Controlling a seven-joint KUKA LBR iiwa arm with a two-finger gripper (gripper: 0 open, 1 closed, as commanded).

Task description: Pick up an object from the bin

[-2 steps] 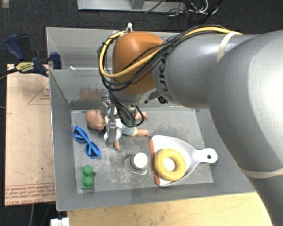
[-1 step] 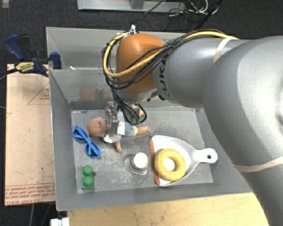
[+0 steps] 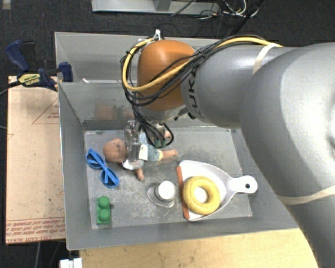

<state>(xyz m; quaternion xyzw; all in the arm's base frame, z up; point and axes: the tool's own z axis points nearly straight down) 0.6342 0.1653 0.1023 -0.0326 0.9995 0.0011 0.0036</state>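
Note:
My gripper [image 3: 135, 156] reaches down at the back left of the bin floor, right on a small doll [image 3: 116, 150]. The doll lies on its side with its pale head to the left, a teal outfit at its middle and bare legs stretched right and toward the front. The gripper's tip sits at the doll's torso, just right of the head. Blue sunglasses [image 3: 102, 168] lie a little to the left of the doll. A round white-capped piece [image 3: 165, 192] rests just in front of the doll.
A yellow ring [image 3: 200, 195] sits on a white handled scoop [image 3: 234, 185] at the front right, with an orange strip [image 3: 182, 190] along its left edge. A green block [image 3: 103, 210] stands in the front left corner. The arm and its orange cover loom over the bin's back and right.

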